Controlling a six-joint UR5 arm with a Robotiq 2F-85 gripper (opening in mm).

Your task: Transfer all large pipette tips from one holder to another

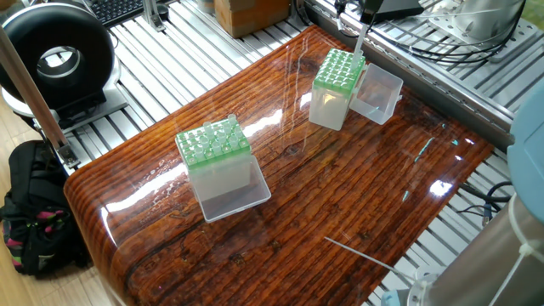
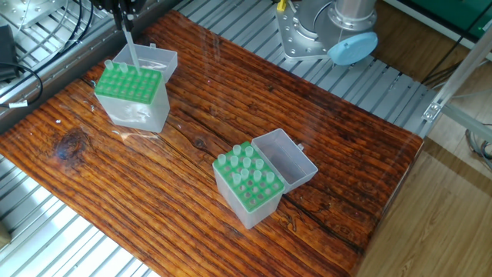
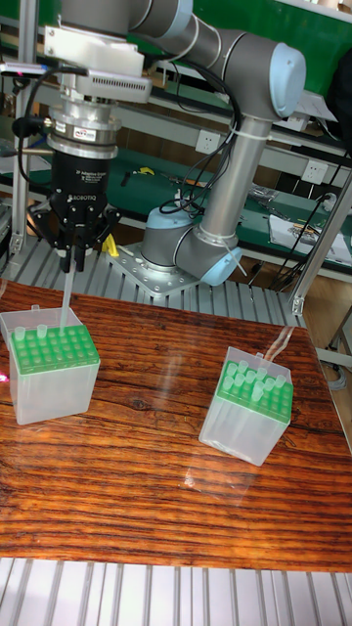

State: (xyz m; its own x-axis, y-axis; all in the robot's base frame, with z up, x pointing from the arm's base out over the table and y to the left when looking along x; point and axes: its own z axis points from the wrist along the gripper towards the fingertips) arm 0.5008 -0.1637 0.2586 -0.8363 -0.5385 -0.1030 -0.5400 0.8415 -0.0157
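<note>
The pincer (image 3: 77, 252) is clamped on a large pipette tip (image 3: 67, 296), held upright so it can enter a hole. It hangs over the green-topped box (image 3: 51, 360) near the tabletop (image 3: 176, 479) edge.

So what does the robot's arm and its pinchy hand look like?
The arm is made of silver-grey tubes with light blue round caps at the joints. The gripper is black with white lettering, two thin dark fingers, a silver ring above it, and black cables looping beside it.

Glossy striped wood desk (image 1: 340, 195); translucent plastic boxes (image 1: 223, 178) with green tops; ribbed metal frame (image 1: 195, 51).
</note>
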